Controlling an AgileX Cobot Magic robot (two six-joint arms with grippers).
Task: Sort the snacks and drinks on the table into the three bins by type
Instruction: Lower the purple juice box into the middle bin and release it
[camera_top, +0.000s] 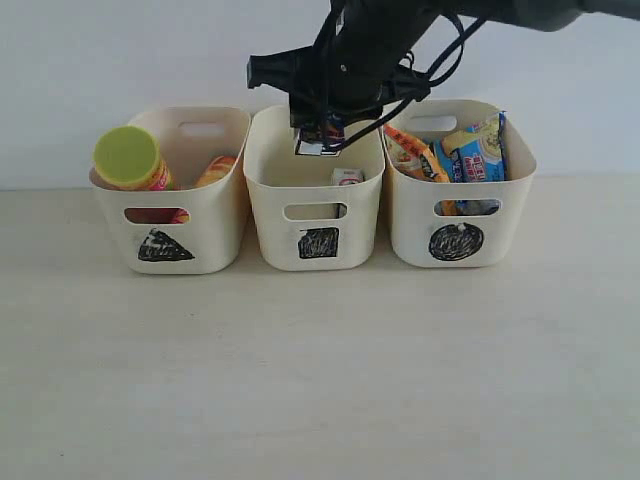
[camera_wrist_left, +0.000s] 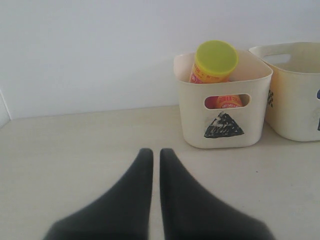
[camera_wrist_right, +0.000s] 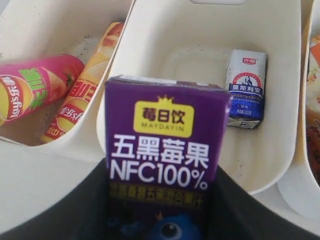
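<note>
- Purple juice box (camera_wrist_right: 165, 165) sat clamped in the right tool (camera_wrist_right: 162, 215), jaws part-open around it, upper centre of the exterior view, above the square-marked bin (camera_top: 270, 200).
- The milk carton (camera_wrist_right: 246, 89) lay inside that bin.
- The pink chip tube (camera_top: 130, 158) leaned in the triangle-marked bin (camera_top: 215, 220), left of frame.
- The left tool (camera_wrist_left: 151, 160) was closed, empty, over the worktop (camera_wrist_left: 75, 150).

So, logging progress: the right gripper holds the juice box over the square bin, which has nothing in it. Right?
No: the square bin holds a milk carton, as the right wrist view shows. The right gripper does hold the juice box over it.
</note>
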